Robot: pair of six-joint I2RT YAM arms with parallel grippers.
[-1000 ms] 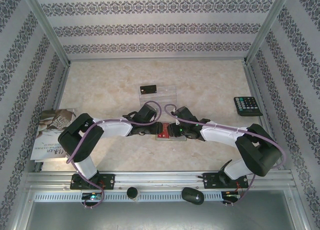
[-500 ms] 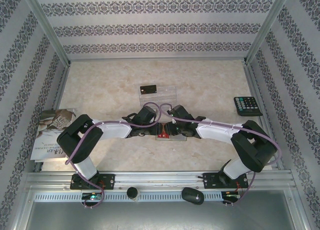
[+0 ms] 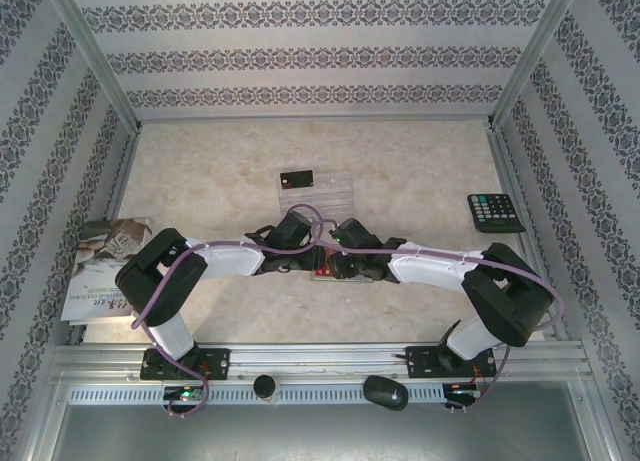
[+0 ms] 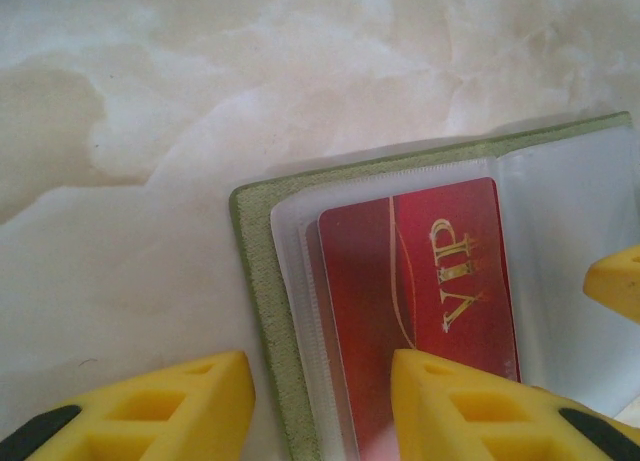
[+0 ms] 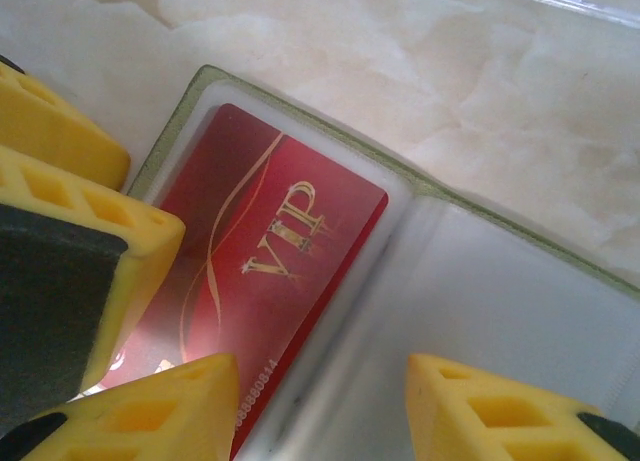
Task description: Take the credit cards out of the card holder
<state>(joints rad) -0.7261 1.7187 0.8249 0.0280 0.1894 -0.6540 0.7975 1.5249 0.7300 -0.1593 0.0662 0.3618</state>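
Table (image 3: 420, 171): pale marbled beige top, flat. Four items lie directly on it.
- Card holder (image 4: 262, 281): near centre, lying open and flat, olive edge on the surface.
- Black card (image 3: 297, 179): far centre, at the left end of the see-through plastic tray; seems to overlap it.
- Calculator (image 3: 495, 212): right side, near the edge, well apart from the rest.
- Booklet (image 3: 100, 266): printed, at the left edge.
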